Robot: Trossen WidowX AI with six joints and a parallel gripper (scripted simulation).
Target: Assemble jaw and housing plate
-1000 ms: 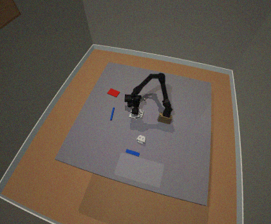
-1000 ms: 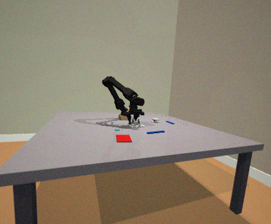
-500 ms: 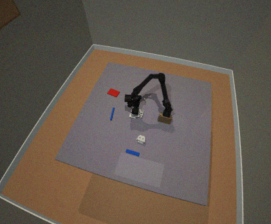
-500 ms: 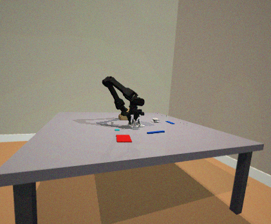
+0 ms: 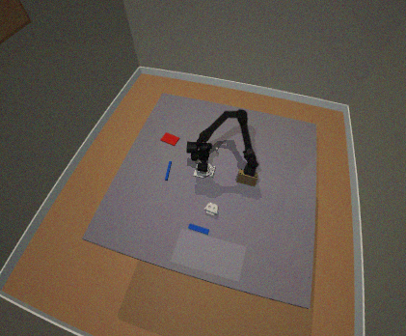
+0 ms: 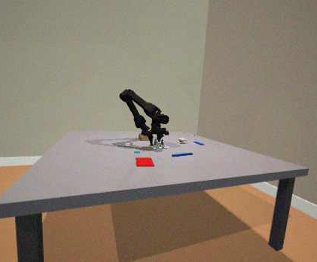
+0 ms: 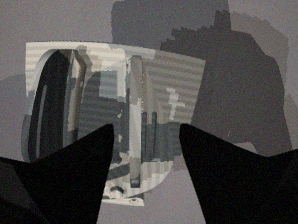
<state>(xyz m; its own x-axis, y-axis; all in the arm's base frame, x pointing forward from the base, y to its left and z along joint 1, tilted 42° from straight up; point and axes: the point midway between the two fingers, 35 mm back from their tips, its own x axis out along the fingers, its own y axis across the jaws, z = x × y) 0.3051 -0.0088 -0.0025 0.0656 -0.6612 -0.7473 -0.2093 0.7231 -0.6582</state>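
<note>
A pale base plate (image 6: 166, 147) (image 7: 175, 77) lies under the gripper. In the wrist view a wide jaw (image 7: 52, 100) with a dark, shiny face stands at its left, and a narrow light jaw (image 7: 135, 125) stands upright near its middle. My gripper (image 5: 203, 170) (image 6: 156, 143) (image 7: 147, 131) is open low over the plate, with the narrow jaw between its fingertips and a gap on each side. Pins and gear teeth are too small or hidden to tell whether they mesh. The white housing plate (image 5: 211, 208) (image 6: 181, 141), with two dark holes, lies apart on the table.
A red square (image 5: 170, 139) (image 6: 144, 162), a long blue bar (image 5: 168, 171) (image 6: 182, 154) and a shorter blue bar (image 5: 199, 229) (image 6: 199, 143) lie around the base plate. A small cyan piece (image 6: 137, 152) lies near the red square. The arm stands on a tan block (image 5: 247, 179).
</note>
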